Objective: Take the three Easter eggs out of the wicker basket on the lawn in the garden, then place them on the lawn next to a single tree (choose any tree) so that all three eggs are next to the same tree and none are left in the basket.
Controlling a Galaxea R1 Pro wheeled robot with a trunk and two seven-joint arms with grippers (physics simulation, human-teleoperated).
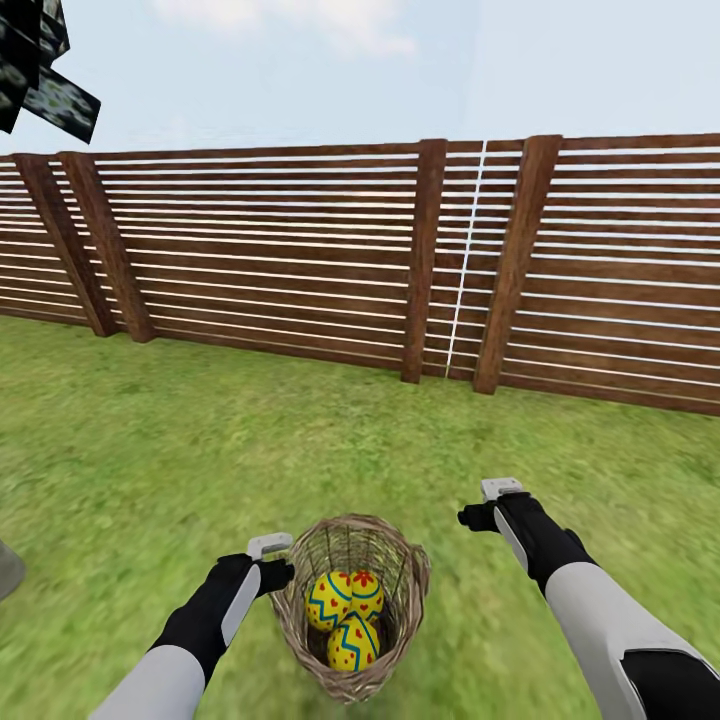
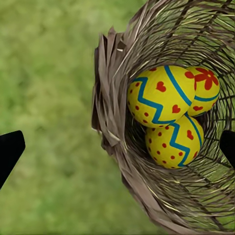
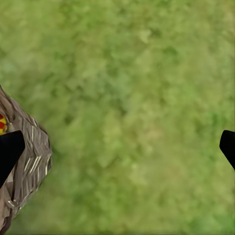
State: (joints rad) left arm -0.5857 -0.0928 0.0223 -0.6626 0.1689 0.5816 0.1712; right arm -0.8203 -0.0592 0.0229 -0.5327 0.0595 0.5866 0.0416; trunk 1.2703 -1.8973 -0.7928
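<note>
The wicker basket (image 1: 350,560) stands on the lawn (image 1: 150,470) just in front of me, holding three Easter eggs. In the left wrist view they lie close together: one with hearts (image 2: 159,95), one with a flower (image 2: 205,90) and one with dots (image 2: 174,142). My left gripper (image 1: 278,574) hovers by the basket's left rim (image 2: 105,98), open, its fingertips (image 2: 10,152) spread wide over the rim and grass. My right gripper (image 1: 472,517) is open over bare grass to the basket's right, with the basket wall (image 3: 27,156) at one side of its view.
A brown slatted fence (image 1: 300,250) closes the garden a few metres ahead. Dark speckled tree foliage (image 1: 45,60) hangs at the upper left. A grey shape (image 1: 6,570) shows at the left edge. Open grass lies between me and the fence.
</note>
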